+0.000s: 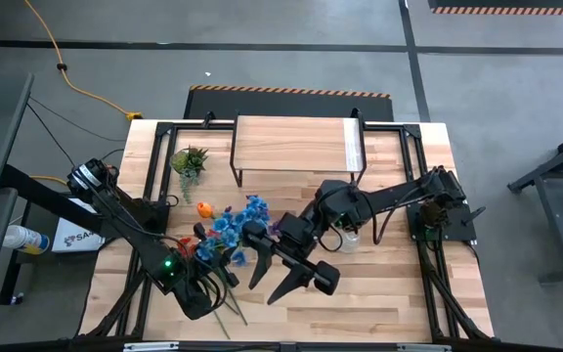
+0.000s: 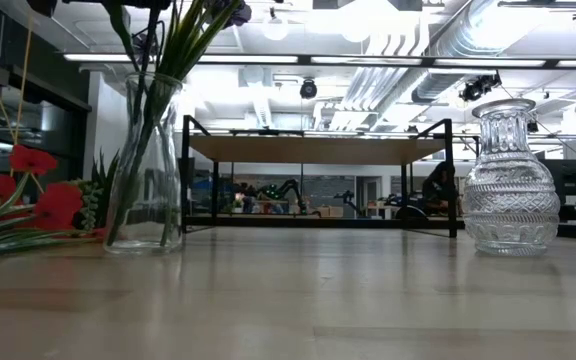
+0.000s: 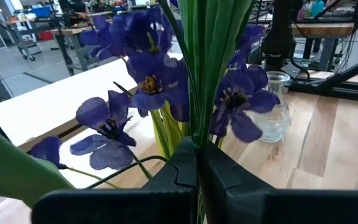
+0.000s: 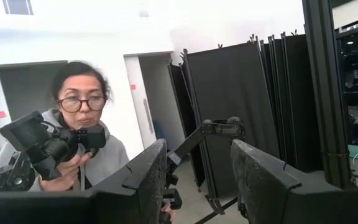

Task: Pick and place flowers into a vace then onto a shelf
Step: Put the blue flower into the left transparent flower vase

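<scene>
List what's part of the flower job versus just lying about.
Job: purple green-stemmed artificial flowers, left gripper shut on them; slim clear glass vase; ribbed clear glass vase; low light-wood black-legged shelf.
Lying about: small spiky green plant; yellow floor cable.

Hidden and cut-off parts

In the low view the flowers [image 2: 183, 30] in the slim vase [image 2: 146, 165] lose their blooms past the 12 o'clock edge, and the red flowers [image 2: 28, 195] run off at 9 o'clock. From above, the right arm covers most of the round glass vase [image 1: 348, 238], and the left gripper [image 1: 206, 286] sits under stems, its fingers indistinct.
</scene>
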